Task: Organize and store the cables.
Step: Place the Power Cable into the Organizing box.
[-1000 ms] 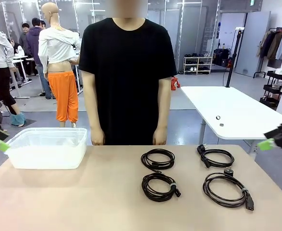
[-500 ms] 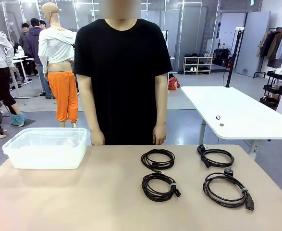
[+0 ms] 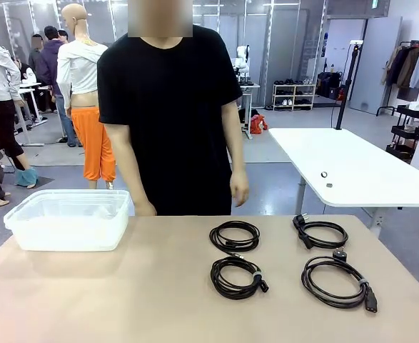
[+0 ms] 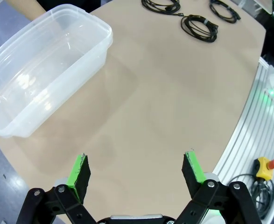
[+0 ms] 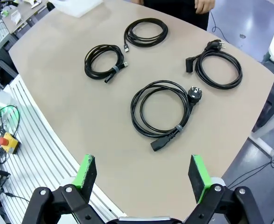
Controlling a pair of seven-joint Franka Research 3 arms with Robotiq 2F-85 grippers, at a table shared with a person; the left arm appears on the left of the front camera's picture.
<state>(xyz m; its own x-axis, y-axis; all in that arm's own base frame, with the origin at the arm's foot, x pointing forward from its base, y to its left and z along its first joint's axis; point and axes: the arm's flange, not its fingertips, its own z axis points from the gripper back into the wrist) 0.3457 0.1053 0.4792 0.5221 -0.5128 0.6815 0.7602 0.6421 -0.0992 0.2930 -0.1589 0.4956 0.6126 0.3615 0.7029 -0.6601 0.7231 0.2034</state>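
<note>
We've got both tools released over the bench. Four coiled black cables lie ahead of our right tool, some apparently tied. A clear plastic tub sits ahead-left of our left tool.

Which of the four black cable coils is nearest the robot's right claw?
The largest coil, at the near right corner of the table. It lies just ahead of the open right gripper; the other three lie farther across.
</note>
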